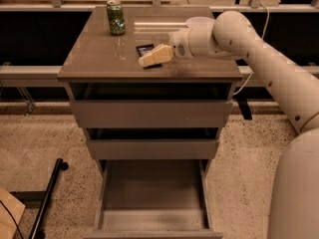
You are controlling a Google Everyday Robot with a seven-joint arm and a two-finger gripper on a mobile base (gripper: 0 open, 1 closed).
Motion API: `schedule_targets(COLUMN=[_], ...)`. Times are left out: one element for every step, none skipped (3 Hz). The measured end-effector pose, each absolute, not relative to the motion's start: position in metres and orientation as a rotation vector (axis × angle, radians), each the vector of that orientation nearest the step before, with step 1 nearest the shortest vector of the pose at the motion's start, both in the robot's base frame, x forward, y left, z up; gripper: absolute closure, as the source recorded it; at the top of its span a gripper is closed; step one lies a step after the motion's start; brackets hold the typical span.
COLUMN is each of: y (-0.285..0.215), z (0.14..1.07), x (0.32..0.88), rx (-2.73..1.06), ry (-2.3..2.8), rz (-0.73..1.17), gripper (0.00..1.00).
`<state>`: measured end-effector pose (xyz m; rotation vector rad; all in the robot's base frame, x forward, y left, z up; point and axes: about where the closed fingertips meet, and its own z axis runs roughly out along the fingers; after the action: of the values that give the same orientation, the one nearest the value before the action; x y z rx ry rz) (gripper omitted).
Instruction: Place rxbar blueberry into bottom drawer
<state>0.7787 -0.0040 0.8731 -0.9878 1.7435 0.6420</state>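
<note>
Gripper (152, 58), cream-coloured at the end of the white arm (269, 59), reaches in from the cabinet's right side and lies low over the middle of the cabinet (94, 63) top. Its tip covers the middle of the rxbar blueberry (144, 49). Whether it is clenched, released or touching the bar cannot be told. At the cabinet's foot the bottom drawer (149, 195) is pulled far out, its grey inside open from above. The two shallower drawers (149, 114) above it stand slightly out in steps. A green can (115, 17) stands upright at the cabinet top's back left, well apart from the bar. The dark bar lies flat near the top's centre. Print on both is too small to read.
</note>
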Motion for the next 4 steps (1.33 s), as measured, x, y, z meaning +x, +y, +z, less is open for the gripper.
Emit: schedule_targets(y=[0.009, 0.011, 0.007, 0.006], z=[0.857, 0.847, 0.835, 0.827], x=[0.795, 0.81, 0.821, 0.822], rx=[-0.966, -0.944, -0.907, -0.889], ry=[1.762, 1.768, 1.789, 1.804], rz=[0.64, 0.61, 0.58, 0.562], gripper=[0.0, 0.0, 0.0, 0.19])
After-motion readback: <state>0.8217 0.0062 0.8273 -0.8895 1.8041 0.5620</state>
